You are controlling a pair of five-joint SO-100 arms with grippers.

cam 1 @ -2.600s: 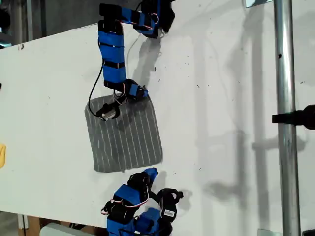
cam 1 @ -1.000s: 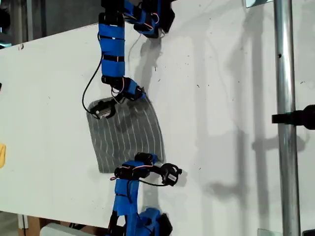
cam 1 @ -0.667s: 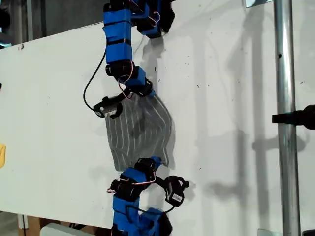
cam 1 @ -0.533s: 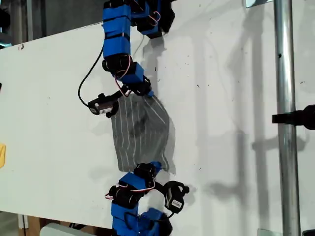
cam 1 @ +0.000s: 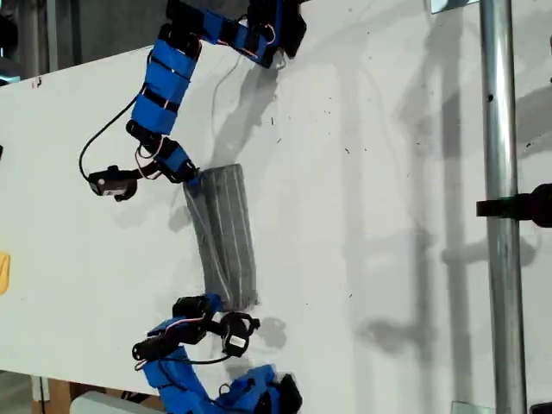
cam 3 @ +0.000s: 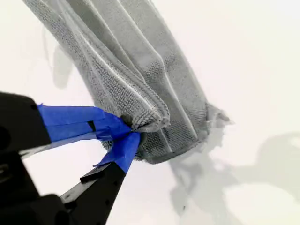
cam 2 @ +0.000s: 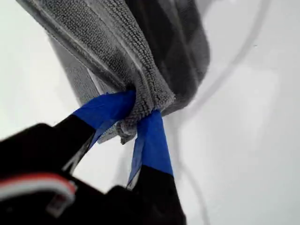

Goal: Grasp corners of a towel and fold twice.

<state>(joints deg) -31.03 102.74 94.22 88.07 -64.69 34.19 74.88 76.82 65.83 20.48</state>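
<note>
The grey striped towel (cam 1: 226, 233) lies on the white table (cam 1: 388, 172) as a narrow folded strip. My first gripper (cam 2: 140, 110) is shut on a towel corner (cam 2: 150, 93), and the cloth (cam 2: 117, 42) runs away from it in layers. My second gripper (cam 3: 133, 129) is shut on another corner (cam 3: 145, 119) of the folded towel (cam 3: 136, 70). In the exterior view one blue gripper (cam 1: 197, 179) holds the strip's upper end and another (cam 1: 216, 302) its lower end. The wrist views do not show which arm is which.
A metal pole (cam 1: 498, 172) with a black clamp (cam 1: 526, 205) stands at the exterior view's right. A yellow object (cam 1: 3, 272) sits at that view's left edge. A black cable (cam 1: 103, 138) hangs from the upper arm.
The towel was a flat square, then lifted at one edge. Both grippers carried that edge toward the exterior view's left, leaving a narrow folded strip.
</note>
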